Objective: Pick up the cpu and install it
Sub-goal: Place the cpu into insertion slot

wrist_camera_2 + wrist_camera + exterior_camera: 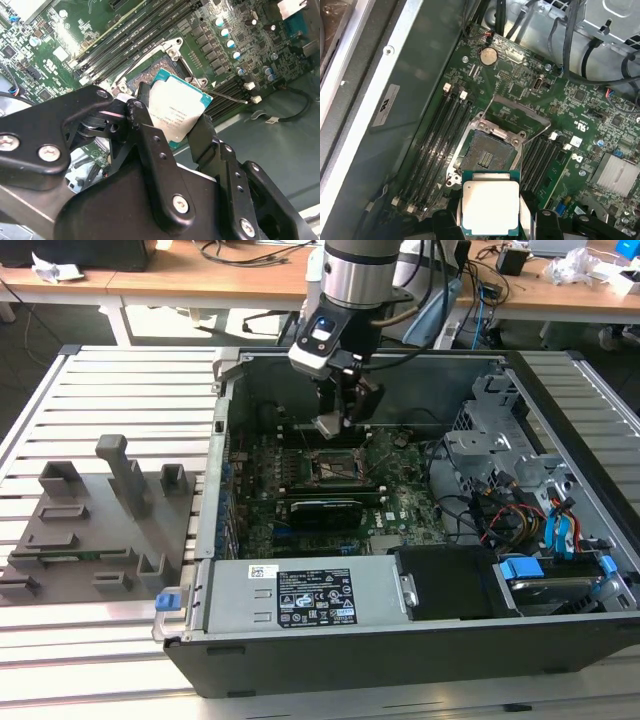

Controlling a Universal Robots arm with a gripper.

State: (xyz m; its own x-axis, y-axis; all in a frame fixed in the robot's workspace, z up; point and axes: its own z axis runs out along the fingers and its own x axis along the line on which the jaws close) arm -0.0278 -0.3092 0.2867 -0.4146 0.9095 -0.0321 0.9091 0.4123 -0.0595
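Exterior view: held the cpu (328, 426) in the gripper (336, 422), clamped on its edges, above the open socket (338, 468) inside the computer case (300, 660). Second wrist view: gripped the cpu (177, 112) tilted between both fingers (145, 135). First wrist view: held the cpu (490, 207) near the empty socket (487, 152), not seated.

Beyond the slatted metal table's (110, 370) far edge, wooden desks (200, 285) carry cables (250, 250) and crumpled paper (50, 268) above dark floor (60, 325).
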